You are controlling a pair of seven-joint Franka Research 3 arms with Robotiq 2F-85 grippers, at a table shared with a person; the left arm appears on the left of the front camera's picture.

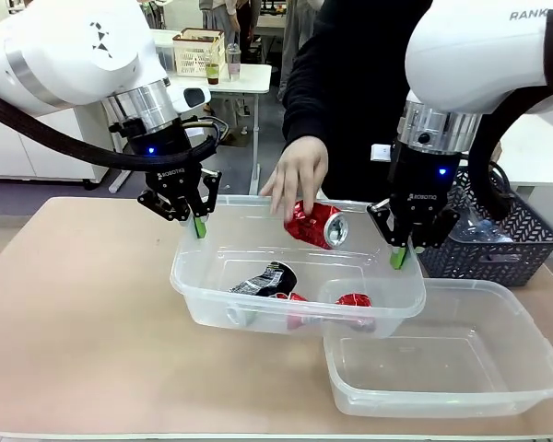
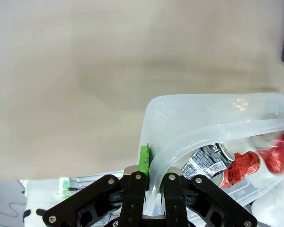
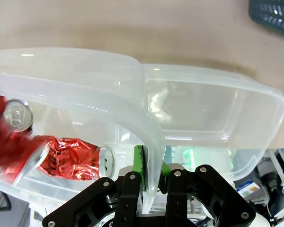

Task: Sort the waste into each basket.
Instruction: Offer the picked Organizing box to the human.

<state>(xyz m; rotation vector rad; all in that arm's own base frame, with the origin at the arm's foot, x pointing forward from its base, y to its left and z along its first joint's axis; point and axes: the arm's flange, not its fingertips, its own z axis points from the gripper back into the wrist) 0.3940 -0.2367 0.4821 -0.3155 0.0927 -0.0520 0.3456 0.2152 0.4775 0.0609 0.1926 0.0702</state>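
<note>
Your left hand [image 1: 196, 222] and right hand [image 1: 401, 254] grip the tub [image 1: 199, 293] rim; it might flex, slip, dump cans [image 1: 355, 301].

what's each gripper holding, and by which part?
Both hold the left tub by its rim: the left gripper pinches the rim at the tub's left end, the right gripper at its right end.

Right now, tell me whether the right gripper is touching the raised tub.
Touching. The right wrist view shows the right gripper shut on the rim of the raised tub, the plastic wall pinched between its jaws.
</note>
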